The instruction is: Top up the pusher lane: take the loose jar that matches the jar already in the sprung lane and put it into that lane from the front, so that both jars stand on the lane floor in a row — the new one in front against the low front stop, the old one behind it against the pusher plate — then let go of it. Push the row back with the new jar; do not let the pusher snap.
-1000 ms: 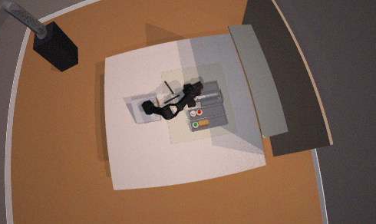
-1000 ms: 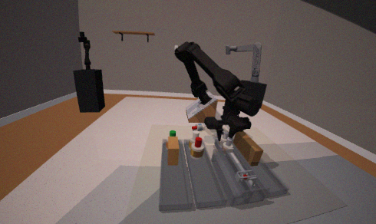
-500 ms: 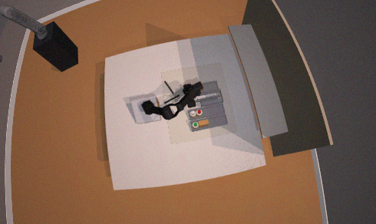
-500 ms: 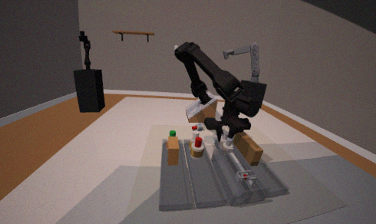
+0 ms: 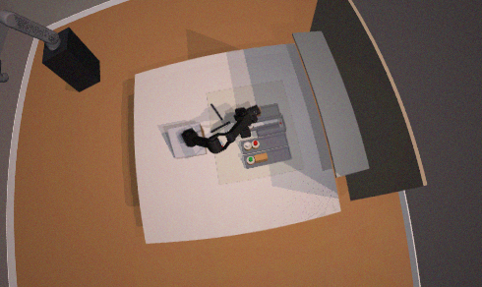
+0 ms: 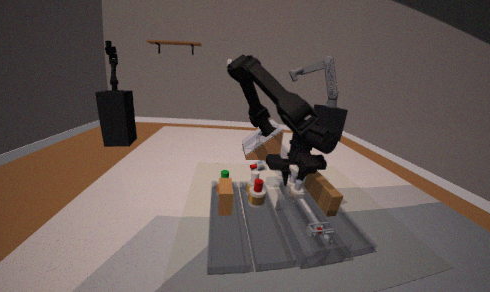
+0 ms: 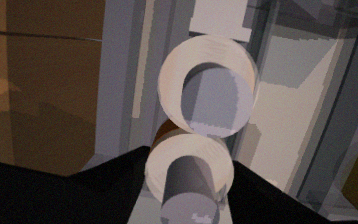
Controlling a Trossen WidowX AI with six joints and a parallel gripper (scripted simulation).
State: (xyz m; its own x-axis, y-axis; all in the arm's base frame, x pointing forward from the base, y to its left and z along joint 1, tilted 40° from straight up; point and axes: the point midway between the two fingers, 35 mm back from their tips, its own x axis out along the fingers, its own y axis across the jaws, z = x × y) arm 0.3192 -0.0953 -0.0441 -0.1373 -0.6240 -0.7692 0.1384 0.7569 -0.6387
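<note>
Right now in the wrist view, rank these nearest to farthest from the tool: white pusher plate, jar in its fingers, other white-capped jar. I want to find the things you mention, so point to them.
1. Held jar point(image 7: 190, 207): between the fingers.
2. Other white-capped jar point(image 7: 217, 102): just beyond it.
3. White pusher plate point(image 7: 220, 17): behind that jar, at the top edge.

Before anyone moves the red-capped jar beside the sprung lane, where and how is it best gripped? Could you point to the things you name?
Probably come from above, fingers either side of the red-capped jar's point(image 5: 255, 143) point(image 6: 256, 196) wide round body, below the narrower cap; it stands upright with its top uncovered.
</note>
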